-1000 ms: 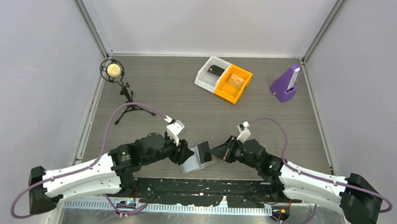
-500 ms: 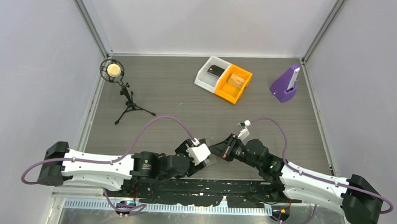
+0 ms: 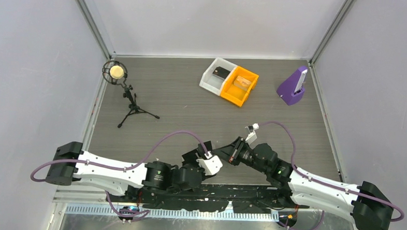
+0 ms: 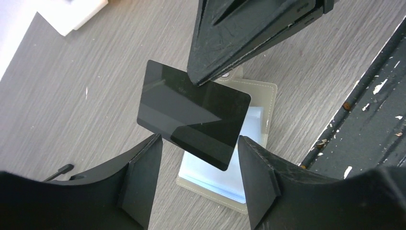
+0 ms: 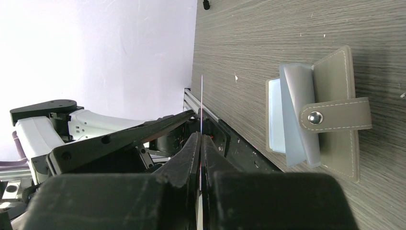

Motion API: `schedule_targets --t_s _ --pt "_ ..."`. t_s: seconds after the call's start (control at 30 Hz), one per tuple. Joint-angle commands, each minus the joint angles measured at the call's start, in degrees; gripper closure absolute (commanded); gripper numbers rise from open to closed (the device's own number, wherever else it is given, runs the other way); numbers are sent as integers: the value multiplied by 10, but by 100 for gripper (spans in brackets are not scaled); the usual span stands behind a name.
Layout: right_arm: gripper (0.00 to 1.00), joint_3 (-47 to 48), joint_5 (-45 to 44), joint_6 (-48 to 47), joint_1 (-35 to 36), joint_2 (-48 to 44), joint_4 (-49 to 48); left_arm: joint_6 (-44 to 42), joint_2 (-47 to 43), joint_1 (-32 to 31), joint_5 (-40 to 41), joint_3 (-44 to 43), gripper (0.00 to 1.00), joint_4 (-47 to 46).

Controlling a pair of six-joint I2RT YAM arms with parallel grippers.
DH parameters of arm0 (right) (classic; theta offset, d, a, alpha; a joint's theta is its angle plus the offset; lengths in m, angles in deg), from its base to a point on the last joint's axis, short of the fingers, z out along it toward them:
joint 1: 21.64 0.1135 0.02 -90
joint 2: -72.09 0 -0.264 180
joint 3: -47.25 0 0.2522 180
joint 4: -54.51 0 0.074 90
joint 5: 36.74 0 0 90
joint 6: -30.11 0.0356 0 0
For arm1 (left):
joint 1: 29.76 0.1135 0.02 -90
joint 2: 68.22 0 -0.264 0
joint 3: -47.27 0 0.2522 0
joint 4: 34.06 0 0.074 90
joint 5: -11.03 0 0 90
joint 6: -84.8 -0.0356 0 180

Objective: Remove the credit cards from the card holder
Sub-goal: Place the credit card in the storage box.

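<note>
1. The right pincer (image 5: pixel 200 138) is clamped on the middle of one long edge of a black card (image 4: pixel 194 115) and holds it up off the counter (image 3: pixel 181 98). From its own wrist view the card shows only as a thin edge-on line between the closed fingers.
2. The card holder (image 5: pixel 325 115) lies open on the counter near the middle of the near edge, just below the lifted card. Its grey-brown cover faces down, the light blue inner panels show, and the snap tab is folded across them.
3. The left pincer (image 4: pixel 198 141) hovers over the holder with its fingers (image 4: pixel 141 182) spread apart on either side of the card's lower edge. I cannot tell whether they touch the card.
4. From above, the left arm's wrist hides the holder, and the two arms meet nose to nose there.
5. Well away, toward the far edge, a white bin (image 3: pixel 213 74) and an orange bin (image 3: pixel 240 85) sit side by side.
6. A purple stand (image 3: pixel 292 87) is near the far right corner, and a microphone on a tripod (image 3: pixel 115 72) is near the far left corner.
</note>
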Motion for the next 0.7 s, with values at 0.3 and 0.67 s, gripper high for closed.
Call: schedule_targets --t_s 0.3,0.67 --pt "95 -9 4 30 -3 12 -62 -27 21 -24 52 -22 49 -58" --pt "95 -19 9 33 -3 11 -80 -24 36 -36 78 -33 86 -57"
